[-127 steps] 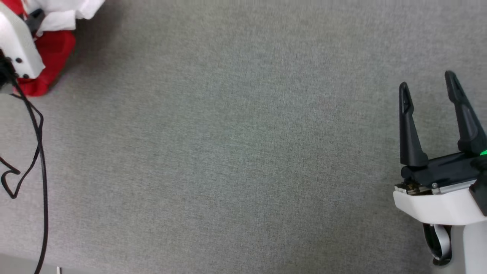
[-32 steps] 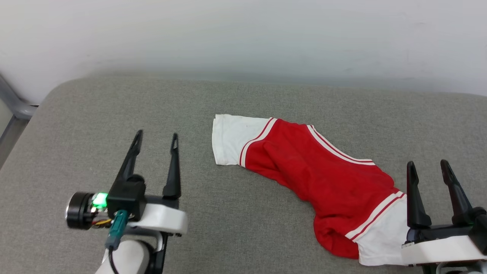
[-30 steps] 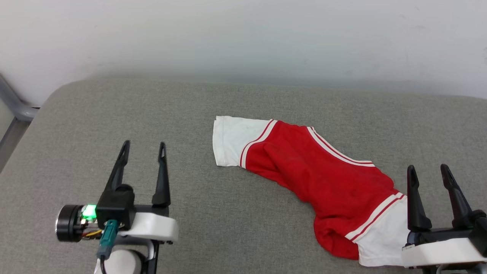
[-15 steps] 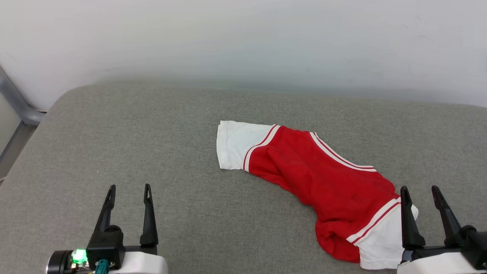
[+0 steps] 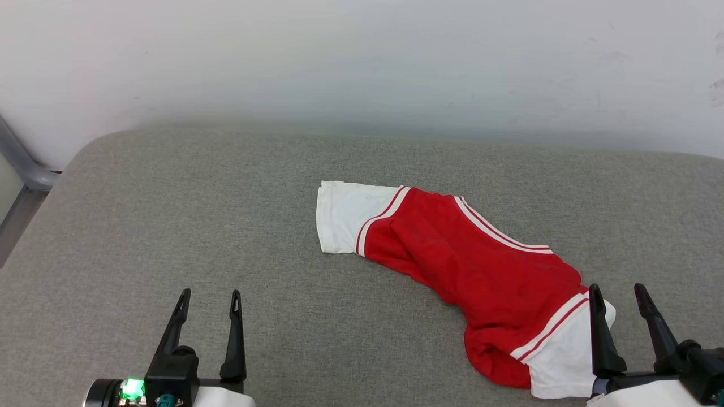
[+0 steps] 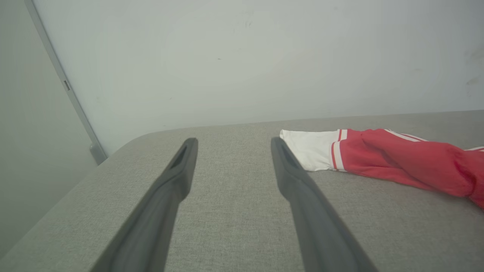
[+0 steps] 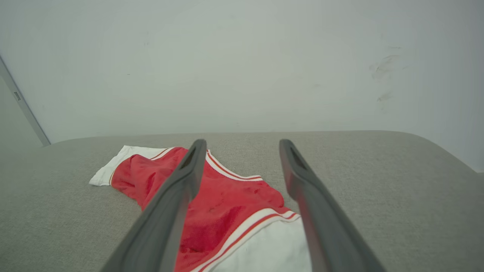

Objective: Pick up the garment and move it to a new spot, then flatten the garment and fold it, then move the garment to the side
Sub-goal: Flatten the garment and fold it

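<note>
The garment lies folded into a long red band on the grey cushion, running from centre to lower right, with a white sleeve at each end; its print is hidden. In the left wrist view the garment lies to the right, and in the right wrist view the garment spreads under the fingers. My left gripper stands open and empty at the lower left, well apart from the cloth. High above the near white sleeve, my right gripper is open and holds nothing.
The grey cushioned surface ends at a white wall behind. Its rounded left corner drops off beside a grey metal frame. Bare cushion spreads left of the garment.
The left gripper has drawn back toward the bottom edge and the right gripper has risen a little. The camera tilted slightly. The garment lies as before, released since the oldest frame.
</note>
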Robot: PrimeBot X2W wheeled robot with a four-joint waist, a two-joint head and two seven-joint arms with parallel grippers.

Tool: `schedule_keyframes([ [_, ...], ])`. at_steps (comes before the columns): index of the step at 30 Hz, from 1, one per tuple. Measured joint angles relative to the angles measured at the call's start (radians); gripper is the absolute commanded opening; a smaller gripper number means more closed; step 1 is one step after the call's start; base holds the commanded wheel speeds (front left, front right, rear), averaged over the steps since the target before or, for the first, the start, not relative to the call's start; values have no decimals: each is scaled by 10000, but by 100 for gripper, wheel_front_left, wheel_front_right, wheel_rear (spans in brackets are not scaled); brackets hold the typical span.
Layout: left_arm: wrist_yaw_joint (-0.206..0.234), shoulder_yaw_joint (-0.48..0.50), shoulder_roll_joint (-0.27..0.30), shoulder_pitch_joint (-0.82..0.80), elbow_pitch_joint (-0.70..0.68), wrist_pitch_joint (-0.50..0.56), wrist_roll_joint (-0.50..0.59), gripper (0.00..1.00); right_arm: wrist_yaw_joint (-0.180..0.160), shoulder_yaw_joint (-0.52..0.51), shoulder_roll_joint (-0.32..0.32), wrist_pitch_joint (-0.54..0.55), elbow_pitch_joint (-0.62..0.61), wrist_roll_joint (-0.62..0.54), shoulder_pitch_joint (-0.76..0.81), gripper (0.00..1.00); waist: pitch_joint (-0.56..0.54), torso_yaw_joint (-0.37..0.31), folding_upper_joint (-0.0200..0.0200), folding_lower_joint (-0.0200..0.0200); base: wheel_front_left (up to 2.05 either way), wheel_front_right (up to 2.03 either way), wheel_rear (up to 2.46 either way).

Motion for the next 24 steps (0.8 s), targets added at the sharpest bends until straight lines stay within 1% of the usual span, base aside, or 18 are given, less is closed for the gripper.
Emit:
schedule_keyframes([
  [17, -433, 410, -249, 76, 173, 0, 305, 100, 2, 23, 0, 0, 127, 73, 63, 100, -50, -3, 0, 0, 0, 0, 0],
  [20, -458, 462, -303, 75, 186, 0, 309, 100, 0, -238, 2, 0, 10, -33, -172, 100, -38, -3, 0, 0, 0, 0, 0],
  [24, -525, 483, -382, 63, 199, 0, 334, 100, 0, -593, 0, 0, -384, -280, -884, 100, -3, 22, 0, 0, 0, 0, 0],
])
